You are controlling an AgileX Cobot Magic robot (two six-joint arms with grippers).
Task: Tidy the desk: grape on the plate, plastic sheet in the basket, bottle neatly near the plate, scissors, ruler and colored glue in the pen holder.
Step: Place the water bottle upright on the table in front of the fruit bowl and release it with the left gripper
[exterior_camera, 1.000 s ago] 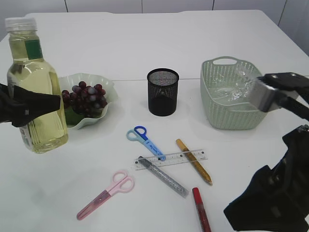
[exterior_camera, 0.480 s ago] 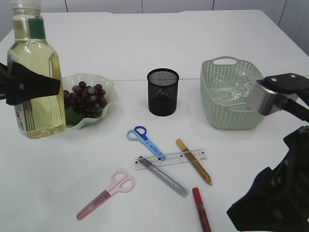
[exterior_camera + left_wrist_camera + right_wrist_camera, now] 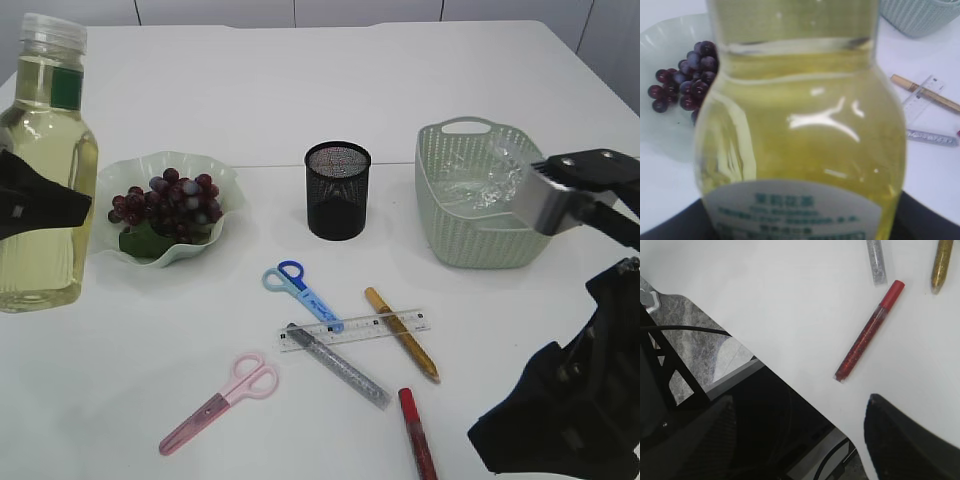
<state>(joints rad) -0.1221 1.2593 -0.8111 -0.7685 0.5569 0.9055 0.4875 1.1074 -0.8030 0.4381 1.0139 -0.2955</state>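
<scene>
My left gripper (image 3: 45, 205) is shut on the bottle (image 3: 42, 190) of yellow liquid, held upright just left of the green plate (image 3: 228, 186), where the grapes (image 3: 170, 200) lie. The bottle (image 3: 800, 125) fills the left wrist view. The plastic sheet (image 3: 490, 175) lies in the green basket (image 3: 470, 240). Blue scissors (image 3: 300, 290), pink scissors (image 3: 220, 400), a clear ruler (image 3: 355, 330) and gold (image 3: 400, 332), silver (image 3: 340, 365) and red (image 3: 417, 435) glue pens lie in front of the black mesh pen holder (image 3: 337, 190). My right gripper (image 3: 800, 440) hangs open and empty over the table's front edge, near the red glue (image 3: 870, 330).
The right arm's dark body (image 3: 565, 410) fills the front right corner. A grey camera mount (image 3: 560, 195) juts in beside the basket. The ruler lies across the silver and gold pens.
The bottle has gone from tilted in front of the plate to upright, then left and down beside the plate. The right gripper has stayed put.
</scene>
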